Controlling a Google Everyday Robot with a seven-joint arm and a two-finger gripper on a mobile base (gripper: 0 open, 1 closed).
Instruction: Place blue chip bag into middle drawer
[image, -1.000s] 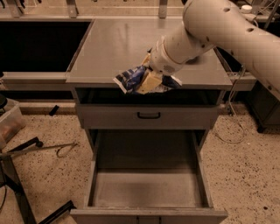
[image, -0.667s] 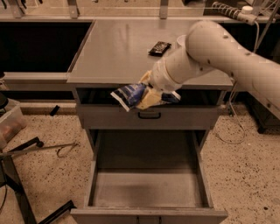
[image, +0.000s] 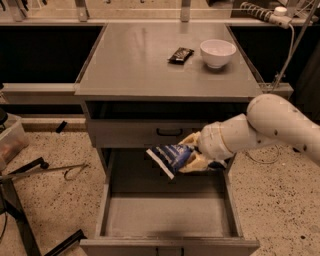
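- Off to your left, the speckled floor (image: 45, 150) holds loose clutter, well apart from the work. None of it bears on this step.
- The middle drawer (image: 160, 217) stands pulled out at the foot of the bench (image: 135, 65). Its flat grey floor is bare and its tall side walls are open from above.
- Just above it, the shallow drawer (image: 130, 134) with the black handle sits closed, so it does not overhang the opening.
- The blue chip bag (image: 170, 157) hangs in the air over the rear half of the middle drawer. It is tilted, with its free corner pointing left and down, and it touches neither the drawer floor nor the walls.
- Your hand (image: 194, 154) is clamped on the middle of the bag, just below the shallow drawer's front.
- Up on the bench top, the black snack packet (image: 180, 54) and the white bowl (image: 217, 52) lie near each other and play no part here.
- The arm (image: 270, 127) reaches in from the right, crossing above the drawer's right wall.
- I judge that you are in the carry-and-lower step: the grasp is made and the release is not yet done.
- The next move calls for lowering the hand straight into the drawer, a little toward its middle. Keep clear of the right wall, then part the fingers once the bag is near the drawer floor.
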